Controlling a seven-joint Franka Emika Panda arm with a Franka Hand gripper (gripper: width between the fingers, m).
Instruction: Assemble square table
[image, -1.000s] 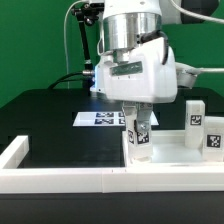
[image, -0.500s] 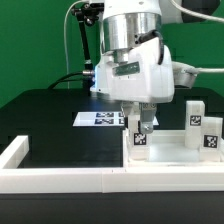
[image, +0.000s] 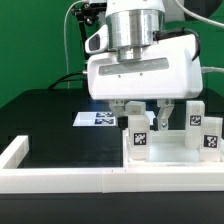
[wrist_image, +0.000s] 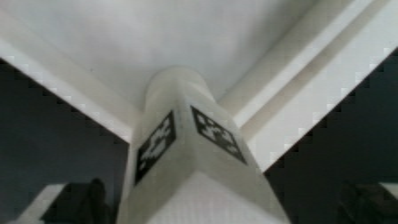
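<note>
We see one robot arm hanging over a black table (image: 40, 115), its white gripper (image: 147, 113) low near the front. Its two fingers (image: 130, 108) are spread apart, holding nothing, one on each side of a leg (image: 139, 136) without touching it.

We count four legs in the exterior view. The first stands upright between the fingers, a black-and-white tag on its face. The second leg (image: 194, 118) and third leg (image: 211, 139) stand upright well toward that view's right, close to each other, each tagged. The fourth is partly hidden behind the first.

All four legs stand on or beside one white slab (image: 170, 158), which lies flat at the front of the table, on the exterior view's right, just behind one long white rail (image: 60, 178) that borders the table's front edge and turns up at the exterior view's left.

One marker board (image: 98, 119) lies flat on the table behind the gripper, partly hidden by it.

In the wrist view we see one leg (wrist_image: 192, 150) up close, with two tagged faces meeting at an edge, standing on the white slab (wrist_image: 125, 40). The two dark fingertips (wrist_image: 75, 200) show at either side of it, clear of the leg.
</note>
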